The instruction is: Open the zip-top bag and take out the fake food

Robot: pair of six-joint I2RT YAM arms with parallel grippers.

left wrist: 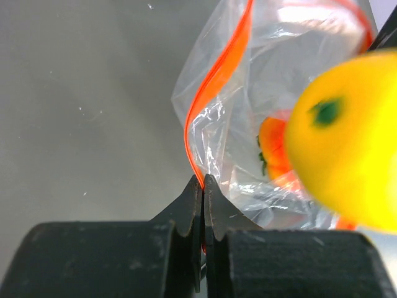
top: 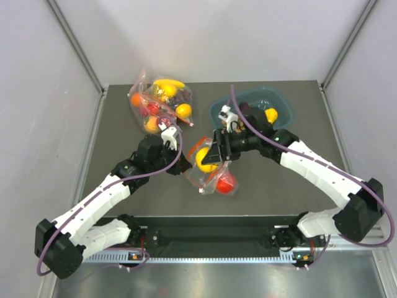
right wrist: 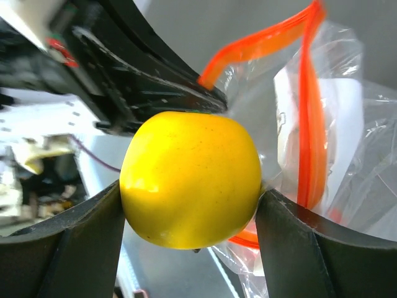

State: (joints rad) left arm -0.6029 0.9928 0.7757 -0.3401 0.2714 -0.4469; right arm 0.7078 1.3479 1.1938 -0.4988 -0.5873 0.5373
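The zip-top bag (top: pixel 213 179) lies mid-table, clear with a red-orange zip strip (left wrist: pixel 217 81), its mouth open. My left gripper (top: pixel 184 163) is shut on the strip's edge; in the left wrist view the jaws (left wrist: pixel 203 181) pinch the strip. My right gripper (top: pixel 209 158) is shut on a round yellow fake fruit (right wrist: pixel 191 177) at the bag's mouth, which also shows in the top view (top: pixel 205 159) and the left wrist view (left wrist: pixel 347 143). A red tomato (top: pixel 226 182) is still inside the bag (left wrist: pixel 273 152).
A teal bin (top: pixel 282 105) at the back right holds a purple eggplant (top: pixel 245 107) and a yellow fruit (top: pixel 271 115). A second clear bag (top: pixel 158 99) with a banana and an orange lies at the back left. White walls ring the table.
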